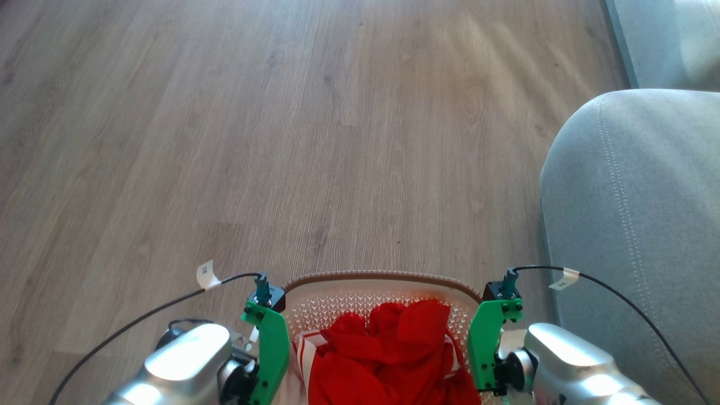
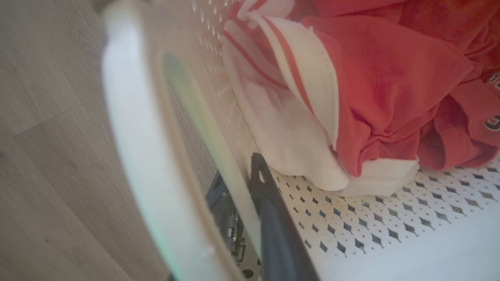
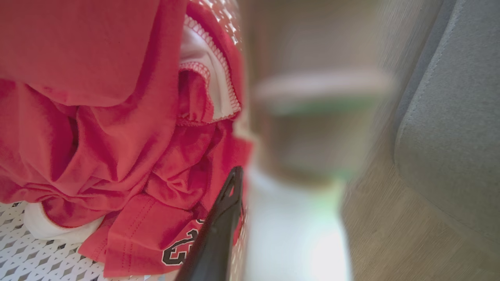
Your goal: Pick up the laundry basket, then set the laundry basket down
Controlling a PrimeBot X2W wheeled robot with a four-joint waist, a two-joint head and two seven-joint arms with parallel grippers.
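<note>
Laundry basket (image 1: 382, 277) sits at bottom centre of the head view, between the 2 grippers, over a wood floor (image 1: 281, 140). A grey sofa (image 1: 635, 214) is just to its right. Cannot tell whether the basket touches the floor. White perforated walls, brown woven-look rim. A red cloth (image 1: 394, 349) with white striped trim is bunched inside on the perforated bottom.

Left gripper (image 2: 238, 187) is at the basket's left side. 1 dark finger (image 2: 269, 218) lies inside against the wall, and the other shows dark just outside it, through the opening of the white handle (image 2: 136, 136). The 2 fingers pinch the wall between them.

Right gripper (image 1: 488, 337) is at the basket's right side. 1 dark finger (image 3: 218, 230) lies inside, touching the red cloth, with the blurred wall just beside it. The other finger is hidden, so cannot tell if it pinches.
</note>
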